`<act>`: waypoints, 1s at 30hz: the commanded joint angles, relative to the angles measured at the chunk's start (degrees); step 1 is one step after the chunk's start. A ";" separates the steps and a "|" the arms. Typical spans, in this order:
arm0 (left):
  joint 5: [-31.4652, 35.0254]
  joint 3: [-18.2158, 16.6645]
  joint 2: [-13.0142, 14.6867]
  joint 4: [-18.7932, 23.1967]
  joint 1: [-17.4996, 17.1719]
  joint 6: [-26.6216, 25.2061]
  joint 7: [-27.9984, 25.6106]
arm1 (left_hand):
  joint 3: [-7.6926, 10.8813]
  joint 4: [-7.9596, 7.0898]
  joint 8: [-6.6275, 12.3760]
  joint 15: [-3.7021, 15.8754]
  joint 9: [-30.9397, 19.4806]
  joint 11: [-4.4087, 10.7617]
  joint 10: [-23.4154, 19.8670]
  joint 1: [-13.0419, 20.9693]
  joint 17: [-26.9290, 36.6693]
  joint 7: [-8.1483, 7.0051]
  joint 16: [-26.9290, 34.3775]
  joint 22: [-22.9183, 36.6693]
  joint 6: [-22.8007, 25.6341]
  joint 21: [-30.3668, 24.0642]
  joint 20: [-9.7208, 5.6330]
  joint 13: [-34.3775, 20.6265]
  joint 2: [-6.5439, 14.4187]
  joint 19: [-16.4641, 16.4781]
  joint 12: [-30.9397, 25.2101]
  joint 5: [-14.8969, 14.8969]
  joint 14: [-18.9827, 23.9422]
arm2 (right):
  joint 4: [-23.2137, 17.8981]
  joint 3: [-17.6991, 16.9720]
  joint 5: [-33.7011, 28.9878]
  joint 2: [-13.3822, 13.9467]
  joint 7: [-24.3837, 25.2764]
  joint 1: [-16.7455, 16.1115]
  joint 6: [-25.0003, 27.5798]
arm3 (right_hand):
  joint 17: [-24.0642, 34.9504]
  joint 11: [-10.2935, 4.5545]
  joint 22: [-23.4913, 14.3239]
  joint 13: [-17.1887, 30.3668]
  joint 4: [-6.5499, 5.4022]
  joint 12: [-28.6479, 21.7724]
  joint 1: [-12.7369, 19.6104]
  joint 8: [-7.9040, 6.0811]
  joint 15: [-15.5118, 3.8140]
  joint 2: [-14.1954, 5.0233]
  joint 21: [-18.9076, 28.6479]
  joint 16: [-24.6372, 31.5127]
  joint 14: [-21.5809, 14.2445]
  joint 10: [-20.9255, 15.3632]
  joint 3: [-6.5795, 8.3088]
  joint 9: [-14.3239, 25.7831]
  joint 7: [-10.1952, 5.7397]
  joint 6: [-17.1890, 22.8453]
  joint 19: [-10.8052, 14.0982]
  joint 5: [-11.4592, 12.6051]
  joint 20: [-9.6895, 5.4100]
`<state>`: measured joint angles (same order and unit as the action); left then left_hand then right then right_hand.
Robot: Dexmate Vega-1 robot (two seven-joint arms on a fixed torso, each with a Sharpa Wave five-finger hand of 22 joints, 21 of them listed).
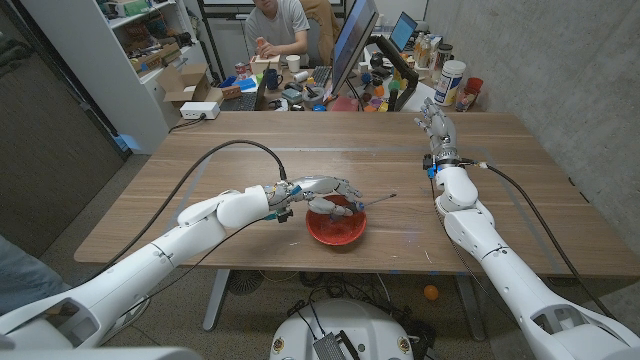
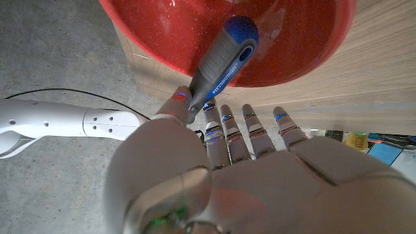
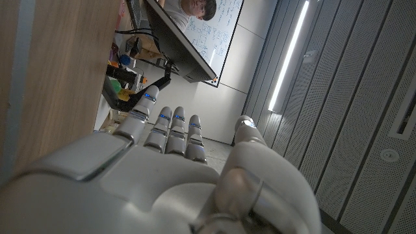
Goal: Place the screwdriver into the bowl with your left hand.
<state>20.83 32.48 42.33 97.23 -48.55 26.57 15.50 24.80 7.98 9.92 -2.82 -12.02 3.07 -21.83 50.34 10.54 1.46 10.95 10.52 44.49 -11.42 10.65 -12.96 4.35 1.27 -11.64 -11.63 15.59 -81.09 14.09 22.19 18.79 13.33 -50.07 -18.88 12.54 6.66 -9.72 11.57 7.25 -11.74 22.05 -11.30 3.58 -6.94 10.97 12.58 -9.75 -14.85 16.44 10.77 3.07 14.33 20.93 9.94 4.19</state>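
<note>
Wooden table (image 1: 500,160) carries a shallow red speckled bowl (image 1: 336,228) near its front edge; behind it sit a cluttered desk, a dark monitor (image 1: 352,45) and a seated person (image 1: 277,28). Left hand (image 1: 325,190) hovers over the bowl, thumb and a finger pinching the blue-and-grey-handled screwdriver (image 2: 221,65), its tip jutting past the rim. Handle lettering reads "PITTSBURGH". Right hand (image 1: 437,125) stands apart, fingers straight, holding nothing.

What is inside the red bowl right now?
The grey-and-blue-handled screwdriver, pinched by the left hand, reaches into the round red bowl, its shaft sticking out past the rim. That hand covers part of the bowl's inside.
</note>
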 commanded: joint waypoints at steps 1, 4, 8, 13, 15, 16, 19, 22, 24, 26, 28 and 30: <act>-0.44 0.04 0.17 -0.18 0.33 0.02 0.40 | -0.03 -0.23 -0.19 -0.23 -0.09 -0.50 1.49 -1.20 0.34 0.14 -0.25 0.19 -3.07 -0.02 0.46 -0.41 -0.18 -0.61 0.09 -0.13 -0.77 | -0.03 0.07 0.05 -0.11 -0.01 0.03 0.26 | 0.10 -0.07 -0.20 0.15 -0.16 -0.11 -0.11 -0.16 0.04 -0.38 0.18 0.10 -0.32 -0.40 -0.05 0.26 0.00 0.66 -0.13 0.22 -0.08; -0.44 -0.02 0.15 -0.25 0.33 0.04 0.25 | -0.11 -0.15 -0.20 -0.77 -0.06 -0.63 2.69 -1.94 0.37 0.21 -0.32 0.20 -5.82 -0.05 0.79 -0.54 -0.41 -0.89 0.08 -0.19 -1.69 | 0.01 0.19 -0.06 -0.13 -0.03 0.16 0.32 | 0.11 -0.06 -0.20 0.15 -0.17 -0.10 -0.13 -0.15 0.01 -0.38 0.18 0.11 -0.35 -0.38 -0.06 0.26 0.00 0.66 -0.14 0.22 -0.08; -0.62 -0.17 0.08 -0.39 0.23 0.07 -0.06 | -0.25 -0.17 -0.16 -1.05 -0.04 -1.04 3.27 -2.51 0.40 -0.15 -0.28 0.21 -7.43 -0.04 1.05 -0.61 -0.60 -1.14 0.01 -0.17 -2.08 | 0.15 0.31 -0.17 -0.20 -0.04 0.32 0.27 | 0.11 -0.05 -0.20 0.15 -0.17 -0.08 -0.13 -0.14 -0.01 -0.38 0.16 0.11 -0.35 -0.34 -0.07 0.26 -0.01 0.65 -0.18 0.22 -0.05; -0.75 -0.28 0.06 -0.44 0.17 -0.28 -0.22 | -0.32 -0.17 0.06 -1.12 -0.04 -1.13 3.50 -2.83 0.41 -0.20 -0.27 0.21 -7.77 -0.03 1.25 -0.66 -0.68 -1.29 -0.08 -0.17 -2.34 | 0.24 0.40 -0.26 -0.18 -0.10 0.53 0.34 | 0.11 -0.11 -0.20 0.15 -0.17 -0.09 -0.14 -0.13 -0.03 -0.37 0.16 0.10 -0.33 -0.38 -0.09 0.26 0.01 0.66 -0.18 0.22 -0.06; -0.72 -0.27 0.02 -0.50 0.19 -0.33 -0.30 | -0.33 -0.18 0.17 -1.12 -0.03 -1.19 3.56 -2.94 0.42 -0.36 -0.24 0.21 -7.75 -0.05 1.29 -0.67 -0.69 -1.28 -0.11 -0.18 -2.38 | 0.28 0.43 -0.25 -0.17 -0.16 0.61 0.38 | 0.11 -0.08 -0.20 0.15 -0.16 -0.12 -0.13 -0.15 -0.01 -0.37 0.18 0.11 -0.35 -0.46 -0.10 0.26 0.02 0.70 -0.16 0.21 -0.08; -0.80 -0.27 -0.01 -0.55 0.20 -0.35 -0.32 | -0.33 -0.19 0.21 -1.10 -0.03 -1.05 3.65 -2.98 0.42 -0.33 -0.23 0.21 -7.76 -0.04 1.30 -0.68 -0.69 -1.32 -0.10 -0.18 -2.38 | 0.30 0.45 -0.31 -0.17 -0.12 0.66 0.40 | 0.11 -0.09 -0.20 0.15 -0.16 -0.11 -0.13 -0.15 -0.01 -0.37 0.18 0.10 -0.32 -0.43 -0.10 0.26 0.01 0.70 -0.16 0.21 -0.08; -0.94 -0.27 -0.17 -0.81 0.27 -0.27 -0.53 | -0.34 -0.20 0.31 -1.09 -0.03 -1.09 3.64 -3.11 0.43 -0.19 -0.19 0.22 -7.79 -0.07 1.32 -0.70 -0.69 -1.30 -0.17 -0.19 -2.40 | 0.34 0.50 -0.33 -0.12 -0.20 0.76 0.52 | 0.11 -0.12 -0.20 0.15 -0.16 -0.08 -0.14 -0.15 0.00 -0.37 0.17 0.11 -0.34 -0.36 -0.11 0.26 0.02 0.71 -0.18 0.21 -0.05; -1.08 -0.47 -0.34 -0.91 0.22 -0.42 -1.01 | -0.33 -0.22 0.42 -1.14 -0.03 -1.17 3.47 -3.25 0.44 -0.18 -0.13 0.22 -7.79 -0.09 1.34 -0.72 -0.64 -1.31 -0.32 -0.20 -2.36 | 0.28 0.50 -0.41 -0.07 -0.13 0.77 0.58 | 0.11 -0.07 -0.20 0.15 -0.17 -0.10 -0.16 -0.13 0.00 -0.37 0.17 0.11 -0.36 -0.42 -0.12 0.26 0.00 0.70 -0.17 0.21 -0.06; -1.39 -0.73 -0.41 -0.99 0.16 -0.58 -1.36 | -0.30 -0.26 0.52 -1.13 -0.03 -1.19 3.42 -3.35 0.45 -0.21 -0.07 0.22 -7.70 -0.10 1.34 -0.73 -0.55 -1.31 -0.38 -0.22 -2.30 | 0.14 0.50 -0.47 0.03 -0.13 0.73 0.65 | 0.11 -0.08 -0.20 0.15 -0.17 -0.11 -0.16 -0.13 0.00 -0.37 0.16 0.11 -0.35 -0.44 -0.13 0.26 0.01 0.70 -0.21 0.21 -0.02; -1.59 -1.18 -0.52 -0.97 -0.09 -1.02 -2.14 | -0.20 -0.36 0.64 -0.98 -0.03 -0.89 3.22 -3.49 0.49 -0.14 0.03 0.23 -7.63 -0.15 1.31 -0.75 -0.29 -1.25 -0.53 -0.26 -2.18 | -0.08 0.55 -0.59 0.20 -0.13 0.66 0.82 | 0.12 -0.06 -0.20 0.15 -0.18 -0.12 -0.17 -0.13 -0.06 -0.38 0.16 0.12 -0.38 -0.47 -0.14 0.26 0.00 0.69 -0.22 0.21 0.00; -2.04 -1.60 -0.65 -1.11 -0.14 -1.45 -2.69 | -0.11 -0.48 0.73 -0.88 -0.03 -0.81 2.99 -3.64 0.54 -0.09 0.18 0.23 -7.57 -0.22 1.28 -0.77 -0.01 -1.11 -0.67 -0.32 -1.93 | -0.23 0.62 -0.64 0.33 -0.26 0.58 0.88 | 0.12 -0.11 -0.20 0.15 -0.17 -0.11 -0.16 -0.14 -0.04 -0.38 0.16 0.13 -0.41 -0.45 -0.14 0.26 -0.10 0.73 -0.22 0.21 0.00; -2.47 -2.14 -0.82 -1.17 -0.31 -2.09 -3.52 | -0.04 -0.53 0.80 -0.82 -0.03 -1.02 2.58 -3.79 0.55 -0.05 0.25 0.24 -7.57 -0.28 1.28 -0.80 0.16 -1.00 -0.90 -0.37 -1.80 | -0.54 0.76 -0.75 0.52 -0.36 0.44 1.12 | 0.12 -0.07 -0.20 0.15 -0.17 -0.11 -0.16 -0.15 -0.03 -0.38 0.16 0.12 -0.38 -0.45 -0.14 0.26 -0.16 0.75 -0.22 0.21 0.00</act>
<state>19.64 31.79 42.07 96.46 -48.40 25.97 14.29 24.57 7.74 10.41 -3.92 -11.98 2.16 -18.49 46.92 10.81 1.22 10.96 10.52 36.83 -11.42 11.88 -13.46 4.22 0.05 -12.10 -11.63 13.33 -80.87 14.54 21.85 18.77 13.22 -49.47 -18.28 12.54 6.65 -9.72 11.57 7.25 -11.74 22.05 -11.31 3.57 -6.95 10.97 12.58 -9.73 -14.84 16.45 10.77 2.85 14.55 20.93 9.94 4.19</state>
